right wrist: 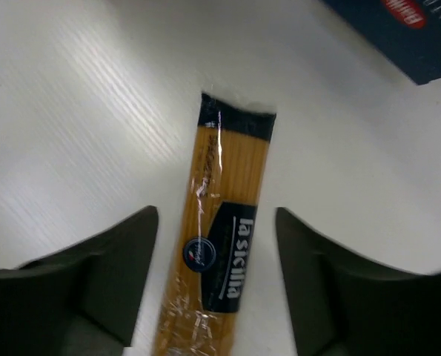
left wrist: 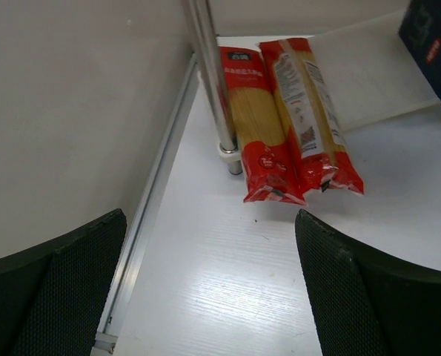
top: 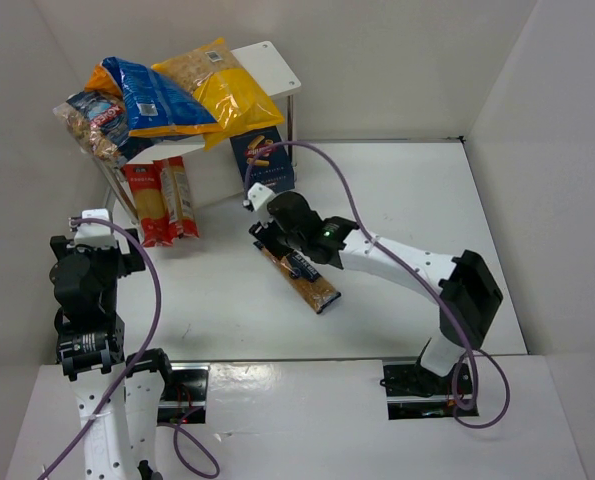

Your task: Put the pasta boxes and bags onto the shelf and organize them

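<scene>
Right wrist view has the dark-blue-label spaghetti pack (right wrist: pixel 231 163) flat on the worktop (right wrist: pixel 72 111), lying lengthwise between the spread fingers of the right gripper (right wrist: pixel 214 215), which does not touch it and, we judge, is lined up to close across the narrow width. We see the left gripper (left wrist: pixel 209 237) also apart and empty, hanging near the two red packs (left wrist: pixel 261 133) beside the shelf (top: pixel 272 62) leg, probably out of the way; the pillow bags (top: pixel 167 95) lie on its top board.

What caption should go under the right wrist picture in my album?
Open right gripper poised over a spaghetti pack lying on the white table, blue carton at the corner.
</scene>
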`<action>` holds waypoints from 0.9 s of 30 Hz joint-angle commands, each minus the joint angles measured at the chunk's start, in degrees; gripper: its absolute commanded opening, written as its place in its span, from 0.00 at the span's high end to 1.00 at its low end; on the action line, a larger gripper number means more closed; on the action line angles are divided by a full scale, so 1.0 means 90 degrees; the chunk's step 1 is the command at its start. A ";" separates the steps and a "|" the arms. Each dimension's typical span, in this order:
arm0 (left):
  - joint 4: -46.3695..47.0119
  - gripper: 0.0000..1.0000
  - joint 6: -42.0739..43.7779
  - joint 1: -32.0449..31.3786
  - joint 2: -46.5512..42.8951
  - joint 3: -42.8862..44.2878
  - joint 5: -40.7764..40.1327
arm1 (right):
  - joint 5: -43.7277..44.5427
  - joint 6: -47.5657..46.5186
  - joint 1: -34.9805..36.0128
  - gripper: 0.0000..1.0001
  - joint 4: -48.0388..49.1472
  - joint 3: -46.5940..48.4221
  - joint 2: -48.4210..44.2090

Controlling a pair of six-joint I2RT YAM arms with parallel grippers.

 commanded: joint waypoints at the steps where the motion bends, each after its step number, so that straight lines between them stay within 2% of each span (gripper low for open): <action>1: 0.0040 0.00 0.0330 0.0040 -0.0069 0.0011 0.0816 | -0.0128 -0.0193 -0.0130 0.23 -0.0756 0.0141 0.0402; 4: -0.0185 0.00 0.0721 0.0040 0.0164 0.0011 0.1726 | -0.0850 -0.0194 -0.0870 0.14 -0.1178 0.0014 0.0257; 6: -0.0369 0.00 0.1013 -0.0115 0.0252 0.0078 0.2261 | -0.1777 -0.0330 -0.1213 0.09 -0.1673 0.0014 0.0256; 8: -0.0622 0.00 0.1548 -0.0243 0.0341 0.0137 0.2702 | -0.2149 -0.0496 -0.1545 0.07 -0.1920 -0.0063 0.0120; 10: -0.0906 0.00 0.2047 -0.0322 0.0575 0.0274 0.3395 | -0.2151 -0.0613 -0.1673 0.06 -0.1989 -0.0385 -0.0055; 13: -0.1570 0.00 0.3190 -0.0653 0.0838 0.0391 0.3904 | -0.2316 -0.0770 -0.1839 0.05 -0.2183 -0.0727 -0.0330; 15: -0.1757 0.00 0.3630 -0.0790 0.1033 0.0392 0.3905 | -0.2763 -0.0858 -0.1898 0.05 -0.2311 -0.0796 -0.0408; 18: -0.1825 0.00 0.3700 -0.0956 0.1122 0.0392 0.3984 | -0.3380 -0.0917 -0.1899 0.03 -0.2370 -0.0913 -0.0340; 22: -0.1387 0.00 0.3087 -0.0956 0.1064 0.0245 0.3760 | -0.3032 -0.0829 -0.1558 0.00 -0.2215 -0.0992 0.0031; 27: -0.1317 0.00 0.2441 -0.0956 0.0791 0.0323 0.2862 | -0.2523 -0.0195 -0.1498 0.00 -0.1512 -0.1129 0.0675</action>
